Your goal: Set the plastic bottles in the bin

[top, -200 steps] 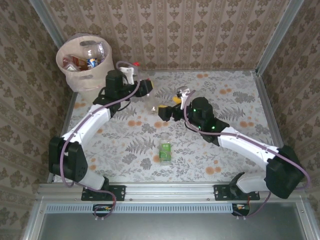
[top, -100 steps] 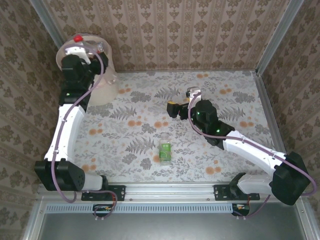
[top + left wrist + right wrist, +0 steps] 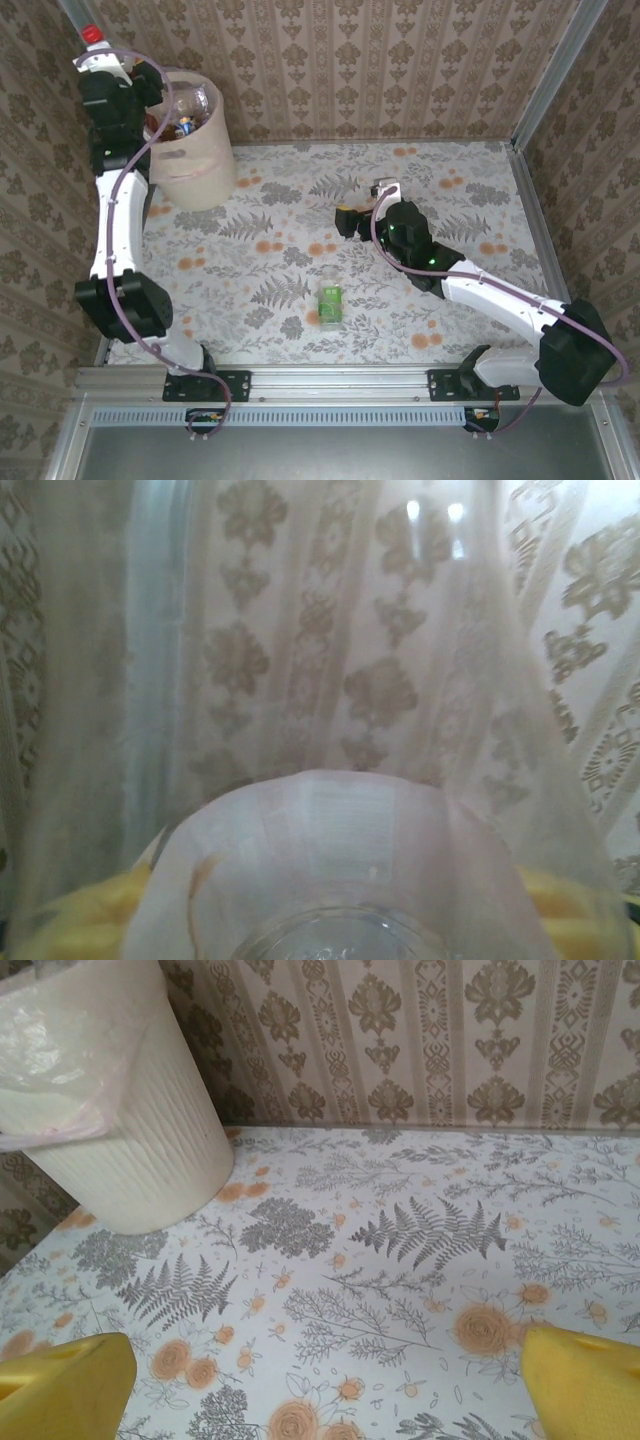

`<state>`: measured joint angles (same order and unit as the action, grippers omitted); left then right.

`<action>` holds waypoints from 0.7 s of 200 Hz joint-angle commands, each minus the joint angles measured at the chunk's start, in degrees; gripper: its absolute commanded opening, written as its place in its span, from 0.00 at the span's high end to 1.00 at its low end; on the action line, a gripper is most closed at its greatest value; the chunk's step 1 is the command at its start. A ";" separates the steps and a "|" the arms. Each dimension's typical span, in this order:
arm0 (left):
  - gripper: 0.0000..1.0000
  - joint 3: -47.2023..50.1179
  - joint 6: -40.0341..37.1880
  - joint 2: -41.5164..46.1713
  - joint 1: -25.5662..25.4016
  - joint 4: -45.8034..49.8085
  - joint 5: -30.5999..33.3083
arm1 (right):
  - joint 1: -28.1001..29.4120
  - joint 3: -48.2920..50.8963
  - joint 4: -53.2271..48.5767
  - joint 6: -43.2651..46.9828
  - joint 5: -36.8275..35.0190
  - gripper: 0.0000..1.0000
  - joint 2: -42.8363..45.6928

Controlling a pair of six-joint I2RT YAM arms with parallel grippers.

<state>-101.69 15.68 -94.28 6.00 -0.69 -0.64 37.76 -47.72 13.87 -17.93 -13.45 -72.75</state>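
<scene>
My left gripper [image 3: 97,58] is raised high just left of the bin's rim, shut on a clear plastic bottle with a red cap [image 3: 92,34]. In the left wrist view that bottle [image 3: 340,680] is pressed between my yellow fingers [image 3: 70,925], its clear side nearest the camera. The beige bin [image 3: 200,170] stands at the far left corner with several bottles [image 3: 185,118] inside. A green-labelled bottle [image 3: 330,300] lies on the table's middle front. My right gripper [image 3: 344,220] hovers open over the table centre, nothing between its fingertips [image 3: 325,1385].
The floral table [image 3: 460,200] is walled by patterned panels at the back and both sides. In the right wrist view the bin [image 3: 130,1150] with its plastic liner stands ahead to the left. A metal rail runs along the near edge.
The left arm swung from the table's middle up and left past the bin, carrying the red-capped bottle. The right gripper shifted slightly and stays open.
</scene>
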 commanded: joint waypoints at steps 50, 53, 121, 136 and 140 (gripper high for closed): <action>0.46 -1.36 16.93 -9.94 0.59 3.34 -5.02 | 0.22 0.17 -2.26 -0.74 -1.35 0.00 0.86; 0.46 -1.02 17.28 -10.14 0.59 3.57 -4.78 | 0.21 0.22 -2.27 -0.73 -1.38 0.00 0.86; 0.09 0.28 20.81 -7.88 1.23 10.09 -1.72 | 0.21 0.18 -2.44 -0.81 -1.20 0.00 0.03; 0.03 -2.52 19.55 -6.33 1.38 13.49 -1.80 | 0.25 0.11 -2.62 -0.94 -1.00 0.00 -0.23; 0.03 -3.24 19.22 -5.92 1.50 14.29 -1.86 | 0.21 0.12 -2.62 -0.95 -1.05 0.00 -0.26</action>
<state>-100.79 35.05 -104.81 6.85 7.57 -2.42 37.76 -47.72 11.57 -18.17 -13.47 -72.86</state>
